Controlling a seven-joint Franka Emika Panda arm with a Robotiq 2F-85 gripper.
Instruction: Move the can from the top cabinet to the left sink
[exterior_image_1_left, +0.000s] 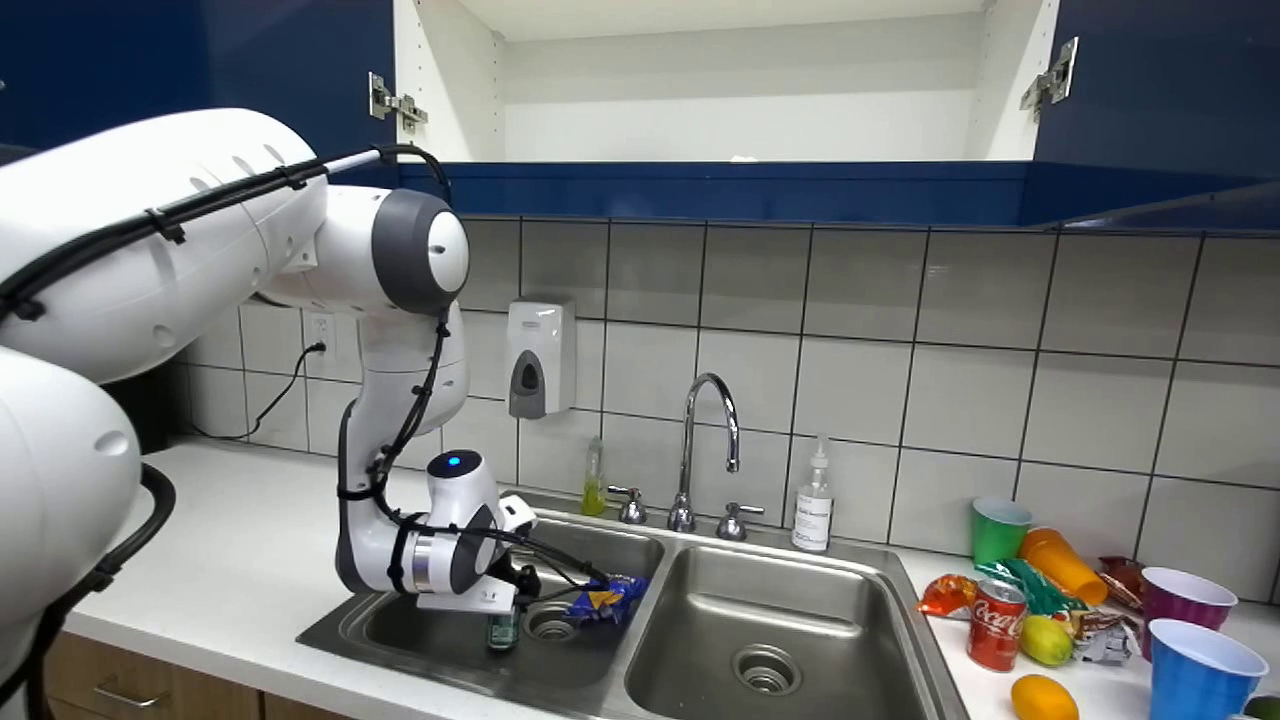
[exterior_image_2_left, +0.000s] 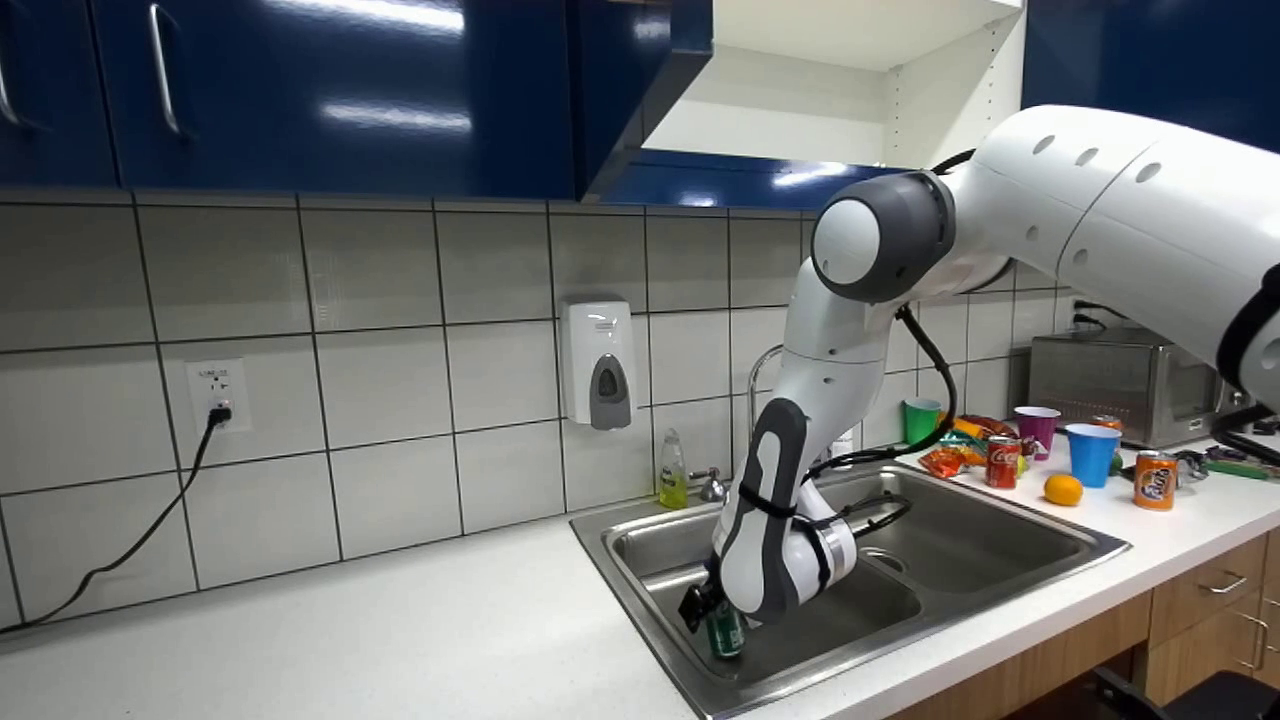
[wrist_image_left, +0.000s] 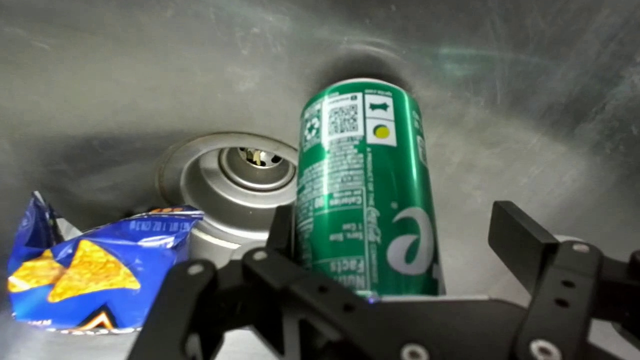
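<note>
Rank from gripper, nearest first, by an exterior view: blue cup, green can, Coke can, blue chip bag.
1. Green can: left sink, between the gripper's open jaws.
2. Blue chip bag: left sink, by the drain.
3. Coke can: counter, past the right sink.
4. Blue cup: counter, beyond the Coke can.

Double sink (exterior_image_1_left: 648, 610) and faucet (exterior_image_1_left: 687, 450) mark a kitchen.

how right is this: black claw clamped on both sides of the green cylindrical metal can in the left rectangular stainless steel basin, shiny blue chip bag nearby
Not clamped: the wrist view shows the black claw open, with a gap between the green cylindrical metal can and one finger. The can is in the left rectangular stainless steel basin, with the shiny blue chip bag nearby.
</note>
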